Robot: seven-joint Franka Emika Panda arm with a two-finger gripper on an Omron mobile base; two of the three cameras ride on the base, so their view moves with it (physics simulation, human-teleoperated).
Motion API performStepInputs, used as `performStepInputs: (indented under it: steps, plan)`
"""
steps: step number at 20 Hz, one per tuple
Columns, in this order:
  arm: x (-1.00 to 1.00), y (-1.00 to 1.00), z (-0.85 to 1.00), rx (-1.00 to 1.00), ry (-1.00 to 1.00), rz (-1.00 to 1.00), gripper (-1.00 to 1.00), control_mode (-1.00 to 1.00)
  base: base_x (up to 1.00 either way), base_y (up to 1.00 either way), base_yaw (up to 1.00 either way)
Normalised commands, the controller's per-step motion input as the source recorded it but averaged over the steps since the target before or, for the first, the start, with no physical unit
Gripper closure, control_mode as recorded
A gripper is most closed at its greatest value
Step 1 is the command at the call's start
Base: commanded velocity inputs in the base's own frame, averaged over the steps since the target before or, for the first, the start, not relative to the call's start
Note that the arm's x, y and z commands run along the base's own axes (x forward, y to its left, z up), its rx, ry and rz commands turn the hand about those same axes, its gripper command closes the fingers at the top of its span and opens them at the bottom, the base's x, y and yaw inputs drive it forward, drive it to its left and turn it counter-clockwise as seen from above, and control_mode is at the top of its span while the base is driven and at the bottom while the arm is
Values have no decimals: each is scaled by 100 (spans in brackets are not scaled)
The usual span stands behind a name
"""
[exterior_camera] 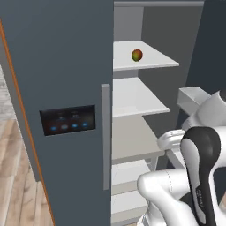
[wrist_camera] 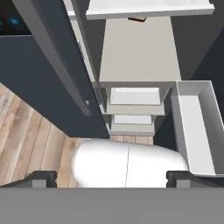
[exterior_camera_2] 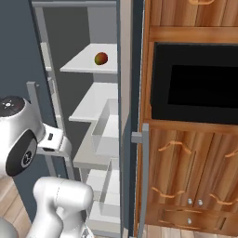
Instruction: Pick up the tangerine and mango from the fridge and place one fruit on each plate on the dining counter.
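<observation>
Left base view: fridge point(exterior_camera: 66, 88) door closed at left, open compartment at right. Mango point(exterior_camera: 137, 55) sits alone on the top shelf point(exterior_camera: 150, 59), free all round. Likely firm, smooth-skinned, light, apt to roll; take it across the narrow middle. Gripper point(wrist_camera: 111, 177) in the hand view: fingers spread wide, empty, low before the shelves.

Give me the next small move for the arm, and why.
Probably raise the hand toward the top shelf of the fridge. The fridge stands open, the mango sits alone on that shelf, and the gripper is open and empty, with its fingers spread wide in the hand view, looking at the lower shelves.
</observation>
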Motion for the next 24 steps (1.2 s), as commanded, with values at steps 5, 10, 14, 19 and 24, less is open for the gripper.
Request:
performStepInputs:
  steps: [5,10,14,19,24]
  plan:
    - [-5,0,68,-6,-20,0,-100,-100,0,0,0]
    - [51,-1,99,-5,-6,-7,-100,-100,0,0,0]
    - [100,-19,99,0,0,-29,-100,-100,0,0,0]
    - [58,-43,72,16,0,-20,-100,-100,0,0,0]
    - [99,-52,-2,12,-2,6,-100,-100,0,0,0]
